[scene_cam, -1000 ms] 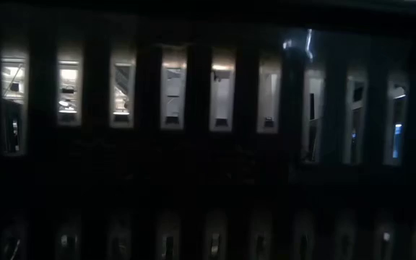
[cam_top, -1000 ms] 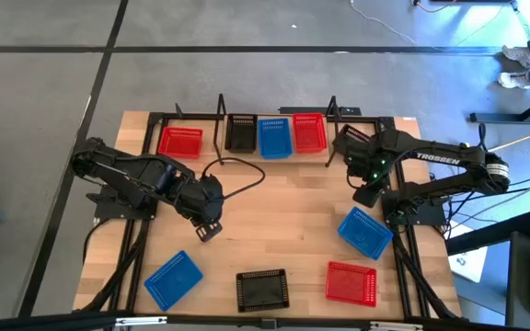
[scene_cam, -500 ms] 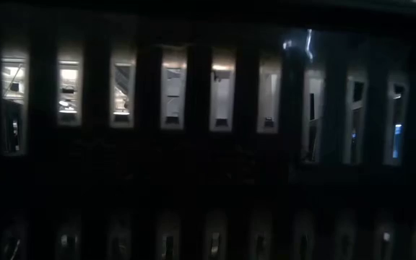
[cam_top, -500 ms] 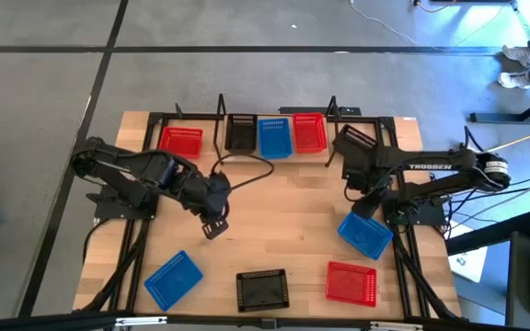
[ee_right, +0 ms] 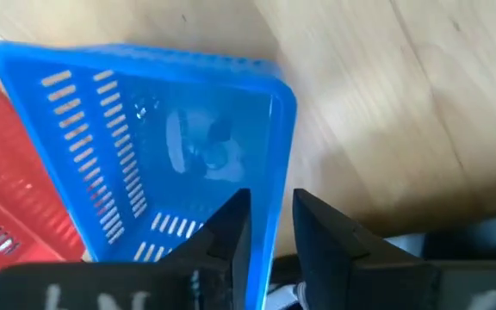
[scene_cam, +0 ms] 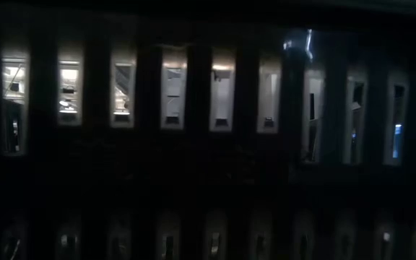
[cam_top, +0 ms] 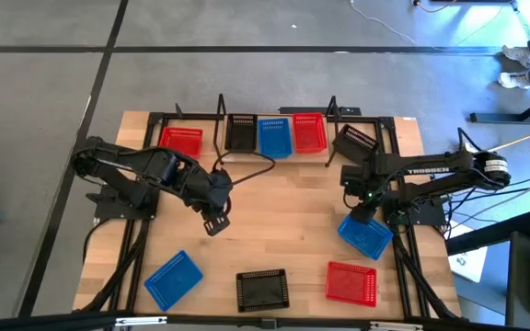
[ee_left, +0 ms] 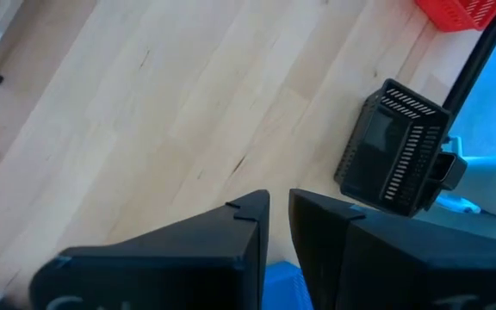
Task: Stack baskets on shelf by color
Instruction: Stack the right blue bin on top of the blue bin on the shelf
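In the high view the shelf (cam_top: 212, 118) stands at the table's far edge and carries a black basket (cam_top: 240, 133), a blue one (cam_top: 274, 136) and a red one; a second red one (cam_top: 309, 131) lies left of its left post. Another black basket (cam_top: 357, 140) sits by the shelf's right post (ee_left: 472, 65). A blue basket (cam_top: 172, 279), a black basket (cam_top: 262, 289) and a red basket (cam_top: 351, 282) lie near the near edge. My right gripper (cam_top: 362, 214) is part open over a second blue basket (cam_top: 368, 236) at the table's right. My left gripper (cam_top: 213, 222) hovers shut over mid-table. My right gripper has the blue basket's side wall at its rim (ee_right: 275, 185) between its two fingers, one finger (ee_right: 229, 226) inside the basket and the other (ee_right: 319, 226) outside. It comes from above, pointing down. The basket rests with its bottom on the table.
The low view is blocked by a dark slotted wall (scene_cam: 193, 108) right at the lens. The right arm's base and frame (cam_top: 421, 216) stand close beside the blue basket at the table's right. Bare wood (cam_top: 283, 221) lies between the two grippers.
My right gripper has moved from beside the black basket at the shelf's right post toward the near edge and down onto the blue basket's rim. My left arm has shifted a little toward the right. The baskets have kept their places.
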`<move>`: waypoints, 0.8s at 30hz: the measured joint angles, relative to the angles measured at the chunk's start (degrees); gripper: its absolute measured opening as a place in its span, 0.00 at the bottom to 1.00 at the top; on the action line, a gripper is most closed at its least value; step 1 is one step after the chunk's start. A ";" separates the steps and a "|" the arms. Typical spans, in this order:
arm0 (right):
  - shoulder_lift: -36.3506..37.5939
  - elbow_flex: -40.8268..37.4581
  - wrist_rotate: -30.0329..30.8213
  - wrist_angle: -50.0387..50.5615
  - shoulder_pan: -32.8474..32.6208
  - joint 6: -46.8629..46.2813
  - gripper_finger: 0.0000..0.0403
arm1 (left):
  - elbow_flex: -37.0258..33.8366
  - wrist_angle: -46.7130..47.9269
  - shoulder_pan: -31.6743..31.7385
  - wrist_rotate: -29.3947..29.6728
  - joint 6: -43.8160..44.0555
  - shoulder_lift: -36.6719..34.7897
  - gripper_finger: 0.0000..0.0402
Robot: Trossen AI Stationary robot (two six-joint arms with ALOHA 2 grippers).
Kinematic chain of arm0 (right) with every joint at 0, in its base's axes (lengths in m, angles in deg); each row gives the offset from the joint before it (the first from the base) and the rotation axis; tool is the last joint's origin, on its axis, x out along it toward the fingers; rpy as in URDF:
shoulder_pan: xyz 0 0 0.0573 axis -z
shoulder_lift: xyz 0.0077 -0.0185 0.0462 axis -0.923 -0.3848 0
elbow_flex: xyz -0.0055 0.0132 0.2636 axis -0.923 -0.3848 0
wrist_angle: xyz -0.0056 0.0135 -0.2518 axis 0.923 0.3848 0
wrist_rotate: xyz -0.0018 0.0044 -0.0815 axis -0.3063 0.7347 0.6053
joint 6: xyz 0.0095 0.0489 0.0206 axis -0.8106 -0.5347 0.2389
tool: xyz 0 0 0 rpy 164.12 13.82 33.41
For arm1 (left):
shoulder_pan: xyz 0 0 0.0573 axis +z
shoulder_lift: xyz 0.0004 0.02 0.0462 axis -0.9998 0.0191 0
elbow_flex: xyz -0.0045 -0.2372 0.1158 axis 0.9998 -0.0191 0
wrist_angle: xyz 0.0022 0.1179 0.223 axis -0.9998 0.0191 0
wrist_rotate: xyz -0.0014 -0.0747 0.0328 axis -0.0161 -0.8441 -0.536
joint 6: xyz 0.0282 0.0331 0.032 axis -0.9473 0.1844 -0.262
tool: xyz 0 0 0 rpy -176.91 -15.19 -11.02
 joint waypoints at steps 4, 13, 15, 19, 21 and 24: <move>0.00 -1.94 0.02 -3.74 0.00 -0.39 0.21 | 0.00 0.00 0.00 0.00 0.02 0.00 0.10; 0.00 -9.19 -2.79 -16.00 0.01 -7.12 0.18 | 0.00 -0.32 0.00 0.01 -0.01 0.00 0.10; 0.00 -9.32 -2.90 -16.60 -0.02 -7.12 0.10 | 0.00 -0.33 0.00 0.01 -0.77 0.00 0.10; -0.02 -6.80 0.20 -16.65 0.04 -6.91 0.02 | 0.00 -0.33 0.00 0.02 -1.36 0.00 0.10; -0.02 -4.23 0.25 -16.49 0.04 -6.33 0.01 | 0.00 -0.33 0.00 0.02 -1.38 0.00 0.10; -0.02 1.00 0.72 -15.46 0.02 -5.43 0.01 | 0.01 -0.31 0.00 0.02 -1.39 0.00 0.10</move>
